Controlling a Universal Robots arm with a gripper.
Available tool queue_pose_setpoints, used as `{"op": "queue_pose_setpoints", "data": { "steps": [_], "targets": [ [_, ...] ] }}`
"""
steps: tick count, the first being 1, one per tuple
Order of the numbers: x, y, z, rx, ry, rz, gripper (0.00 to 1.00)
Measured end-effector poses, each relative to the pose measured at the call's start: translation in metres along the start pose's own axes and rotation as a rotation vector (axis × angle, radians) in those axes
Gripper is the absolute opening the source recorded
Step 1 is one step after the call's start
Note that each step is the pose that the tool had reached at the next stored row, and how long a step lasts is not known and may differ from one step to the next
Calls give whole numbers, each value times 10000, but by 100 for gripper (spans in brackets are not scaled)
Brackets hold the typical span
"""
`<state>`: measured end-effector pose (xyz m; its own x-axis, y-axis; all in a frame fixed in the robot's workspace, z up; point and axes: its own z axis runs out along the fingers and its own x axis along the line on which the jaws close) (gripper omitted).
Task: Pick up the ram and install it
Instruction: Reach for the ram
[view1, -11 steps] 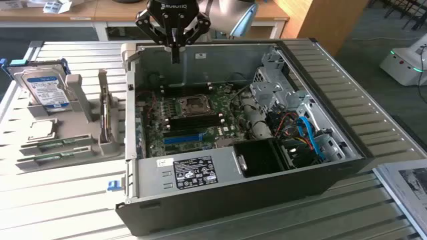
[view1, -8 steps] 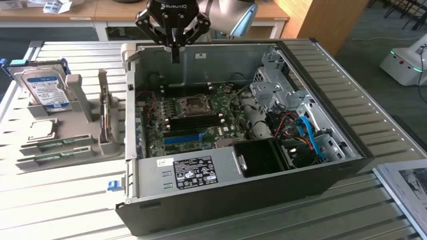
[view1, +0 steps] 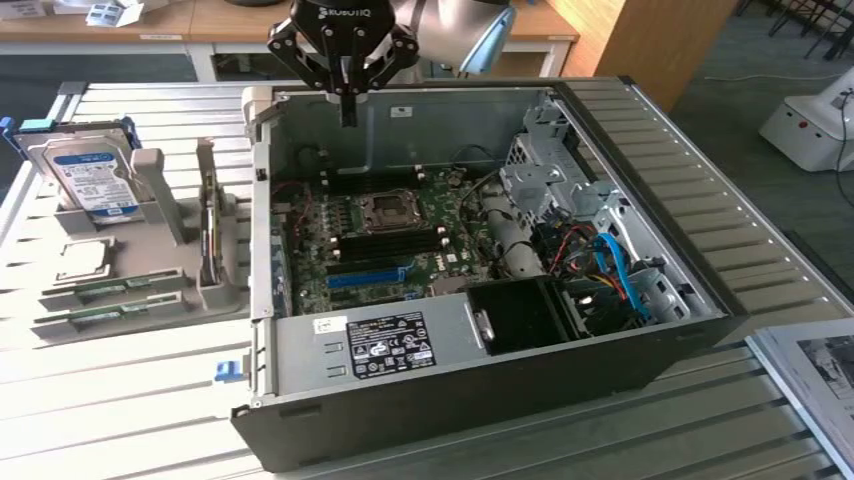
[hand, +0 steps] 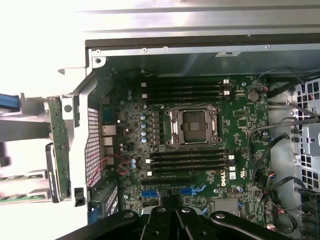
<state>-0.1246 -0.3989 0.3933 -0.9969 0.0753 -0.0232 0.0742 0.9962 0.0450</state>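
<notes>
Green ram (view1: 114, 289) lay flat in low slot of grey holder (view1: 150, 185), just beside similar green stick (view1: 104, 315), toward exterior view's left of open computer case (view1: 441, 410) on slatted table (view1: 120, 400). Your gripper (view1: 348, 108) hung over case's far wall, well apart from ram, fingers pressed together, pinching nothing. Beneath it you had motherboard (hand: 240, 125), CPU socket (hand: 192, 126) between black memory slots.

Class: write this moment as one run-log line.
gripper: shut | position: above open case | ram: lying on grey holder, untouched
</notes>
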Motion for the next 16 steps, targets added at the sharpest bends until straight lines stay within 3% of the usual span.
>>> {"op": "queue_pose_setpoints", "data": {
  "steps": [16],
  "targets": [
    [101,-8,3,0,0,-1,10]
  ]
}}
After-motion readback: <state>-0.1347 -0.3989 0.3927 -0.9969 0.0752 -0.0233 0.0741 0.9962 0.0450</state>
